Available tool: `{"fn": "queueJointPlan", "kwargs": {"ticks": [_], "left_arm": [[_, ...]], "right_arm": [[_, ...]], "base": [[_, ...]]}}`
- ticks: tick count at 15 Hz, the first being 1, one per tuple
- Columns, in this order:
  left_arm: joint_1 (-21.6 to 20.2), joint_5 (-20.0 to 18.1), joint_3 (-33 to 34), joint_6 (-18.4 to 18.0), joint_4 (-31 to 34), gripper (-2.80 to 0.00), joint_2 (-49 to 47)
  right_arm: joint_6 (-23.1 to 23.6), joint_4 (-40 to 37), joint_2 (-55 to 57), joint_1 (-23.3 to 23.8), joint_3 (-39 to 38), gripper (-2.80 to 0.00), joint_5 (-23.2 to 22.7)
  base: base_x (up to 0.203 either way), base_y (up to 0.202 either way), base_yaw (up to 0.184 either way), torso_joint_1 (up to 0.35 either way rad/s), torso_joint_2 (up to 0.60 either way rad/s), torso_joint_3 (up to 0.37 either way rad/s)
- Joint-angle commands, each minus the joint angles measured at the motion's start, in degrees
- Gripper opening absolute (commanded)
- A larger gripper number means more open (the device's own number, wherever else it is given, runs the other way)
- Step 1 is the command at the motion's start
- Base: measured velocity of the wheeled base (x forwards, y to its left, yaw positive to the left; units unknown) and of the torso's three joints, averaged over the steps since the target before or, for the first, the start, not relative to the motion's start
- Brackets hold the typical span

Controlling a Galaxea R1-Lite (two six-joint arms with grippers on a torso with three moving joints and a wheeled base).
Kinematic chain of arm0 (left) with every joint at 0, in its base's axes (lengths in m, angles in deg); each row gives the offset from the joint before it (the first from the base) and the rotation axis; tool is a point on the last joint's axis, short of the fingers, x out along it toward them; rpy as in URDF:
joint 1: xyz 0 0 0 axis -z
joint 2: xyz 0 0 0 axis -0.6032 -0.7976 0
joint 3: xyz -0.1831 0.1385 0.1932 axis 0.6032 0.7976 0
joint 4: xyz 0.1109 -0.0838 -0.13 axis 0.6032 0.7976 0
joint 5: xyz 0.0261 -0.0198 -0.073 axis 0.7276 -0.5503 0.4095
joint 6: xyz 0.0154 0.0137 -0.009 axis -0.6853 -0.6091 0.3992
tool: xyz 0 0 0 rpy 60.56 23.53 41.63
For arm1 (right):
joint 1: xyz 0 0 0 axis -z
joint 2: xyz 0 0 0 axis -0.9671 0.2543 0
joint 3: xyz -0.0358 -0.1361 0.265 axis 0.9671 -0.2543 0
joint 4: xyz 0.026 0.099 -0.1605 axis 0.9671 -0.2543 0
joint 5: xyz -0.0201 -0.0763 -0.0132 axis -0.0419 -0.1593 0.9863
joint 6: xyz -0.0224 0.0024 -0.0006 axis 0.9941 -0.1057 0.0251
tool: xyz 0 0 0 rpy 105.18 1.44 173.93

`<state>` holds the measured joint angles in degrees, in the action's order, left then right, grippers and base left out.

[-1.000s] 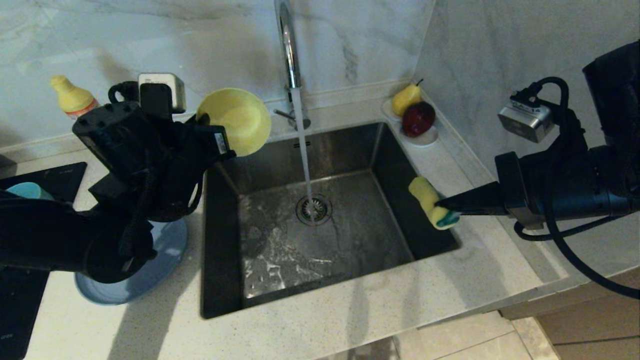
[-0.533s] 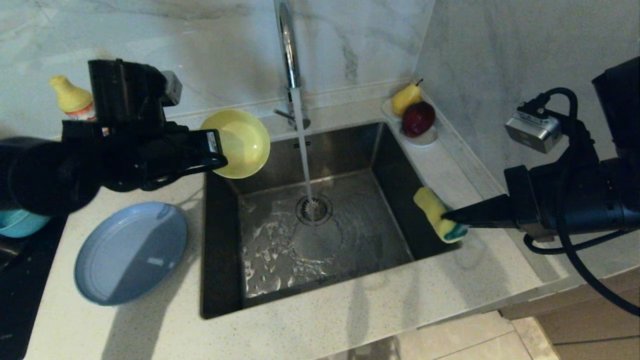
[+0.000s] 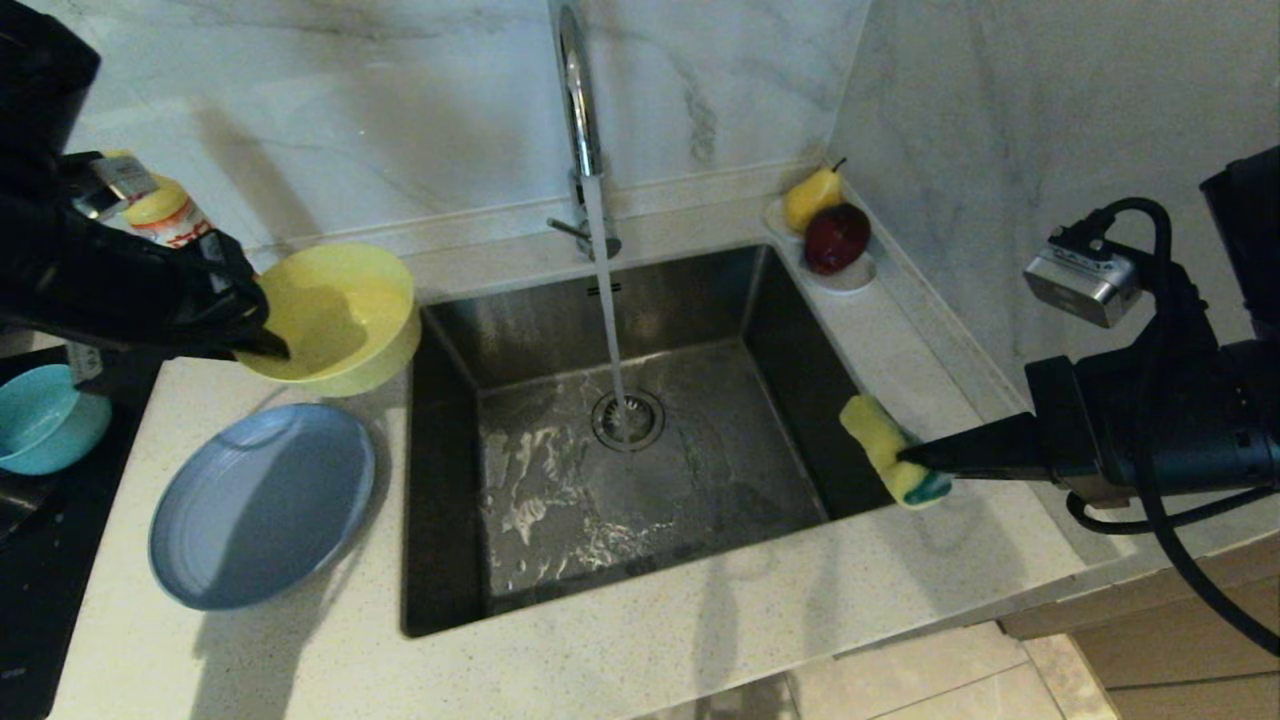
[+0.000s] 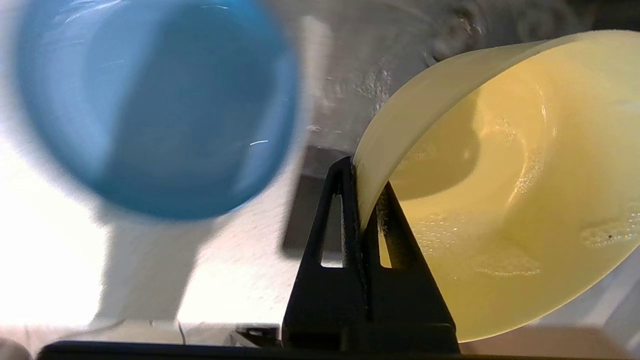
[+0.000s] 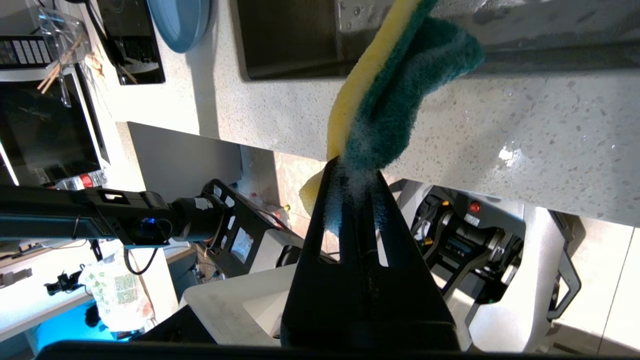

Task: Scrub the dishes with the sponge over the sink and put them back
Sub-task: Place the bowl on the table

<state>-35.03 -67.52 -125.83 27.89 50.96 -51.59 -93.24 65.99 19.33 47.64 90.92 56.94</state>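
Note:
My left gripper [image 3: 268, 345] is shut on the rim of the yellow bowl [image 3: 340, 310], which hangs mouth-up over the counter left of the sink [image 3: 640, 300]. In the left wrist view the jaws [image 4: 364, 185] pinch the bowl's wall [image 4: 500, 200], wet inside. The grey-blue plate [image 3: 262, 505] lies on the counter below, blurred in the wrist view [image 4: 155, 105]. The teal bowl [image 3: 45, 420] sits at the far left. My right gripper [image 3: 905, 458] is shut on the sponge [image 3: 890, 448] by the sink's right edge; foam clings to the fingers [image 5: 355, 170] around the sponge [image 5: 395, 100].
Water runs from the chrome faucet [image 3: 575, 100] onto the drain [image 3: 628, 418]. A white dish with a pear and an apple [image 3: 830, 235] stands at the sink's back right corner. A yellow-capped bottle [image 3: 165, 215] stands behind my left arm. A black cooktop [image 3: 40, 580] lies at the left.
My left arm swung left from the sink's back left corner to over the counter, turning the yellow bowl from sideways to mouth-up. The right gripper with the sponge drifted slightly right and down.

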Motion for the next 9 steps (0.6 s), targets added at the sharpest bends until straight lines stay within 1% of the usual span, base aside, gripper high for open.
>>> {"fn": "queueJointPlan", "kwargs": {"ticks": [1,2,4,6,7,8,9], "left_arm": [[-6.75,0.13,0.65,0.75,1.46,-2.8,4.47],[-10.51,0.17,1.49,1.37,1.58,-2.8,5.1],[-18.35,0.2,3.41,3.75,1.99,-2.8,5.54],[-25.9,0.1,7.33,5.0,1.67,-2.8,5.56],[-28.96,-0.04,8.95,5.31,1.15,-2.8,5.33],[-31.98,-0.16,10.67,5.88,-0.18,-2.8,5.04],[-34.6,-0.11,12.74,6.48,-2.85,-2.8,4.56]], "right_arm": [[-0.18,0.34,0.35,0.03,-1.39,-2.8,-0.15],[-0.2,0.49,0.38,0.03,-1.83,-2.8,-0.15],[-0.17,0.49,0.38,0.03,-2.1,-2.8,-0.15],[-0.16,0.49,0.64,0.03,-2.33,-2.8,-0.15],[-0.08,0.49,0.9,0.03,-2.6,-2.8,-0.15],[0.01,0.49,0.91,0.03,-2.67,-2.8,-0.15],[0.01,0.49,0.99,0.03,-2.67,-2.8,-0.15]], "base": [[0.0,0.0,0.0,0.0,0.0,0.0],[0.0,0.0,0.0,0.0,0.0,0.0],[0.0,0.0,0.0,0.0,0.0,0.0],[0.0,0.0,0.0,0.0,0.0,0.0],[0.0,0.0,0.0,0.0,0.0,0.0],[0.0,0.0,0.0,0.0,0.0,0.0],[0.0,0.0,0.0,0.0,0.0,0.0]]}}
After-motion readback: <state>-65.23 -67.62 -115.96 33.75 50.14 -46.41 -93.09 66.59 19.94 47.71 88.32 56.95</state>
